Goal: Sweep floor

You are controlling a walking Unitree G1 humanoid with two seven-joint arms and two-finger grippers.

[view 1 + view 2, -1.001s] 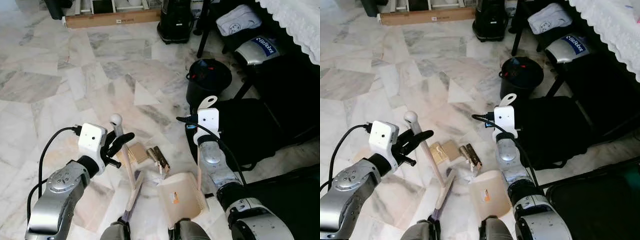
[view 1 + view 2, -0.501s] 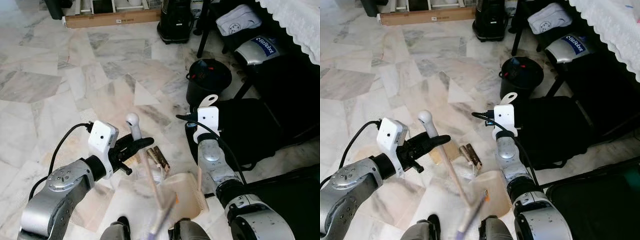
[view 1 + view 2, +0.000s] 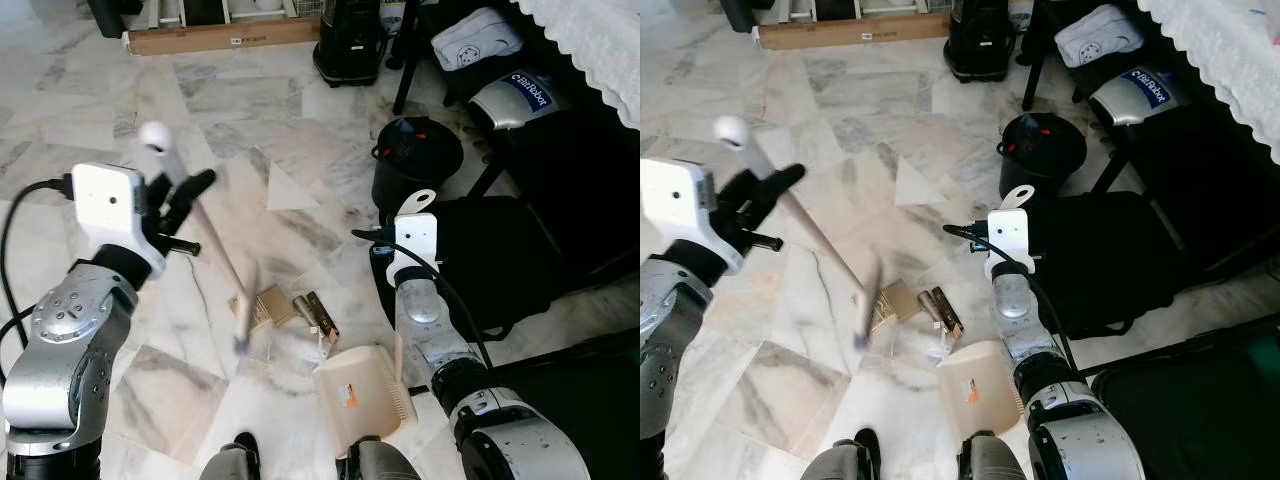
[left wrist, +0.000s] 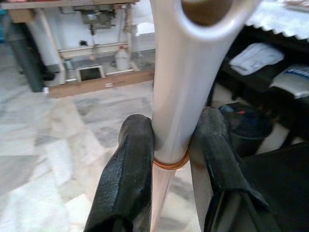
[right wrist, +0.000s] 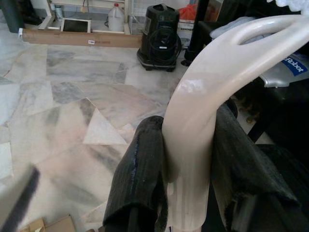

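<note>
Silver arms, white wrist cameras, seemingly black cables

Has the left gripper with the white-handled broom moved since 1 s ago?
Yes. The left gripper has swung up and to the robot's left, away from the beige dustpan, lifting the white-handled broom so its head now sits left of the cardboard scraps.

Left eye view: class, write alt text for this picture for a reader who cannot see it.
The left gripper holds a blurred broom raised over a marble floor, its head above cardboard scraps. The right gripper holds a beige dustpan on the floor beside them. A black bucket stands behind.
</note>
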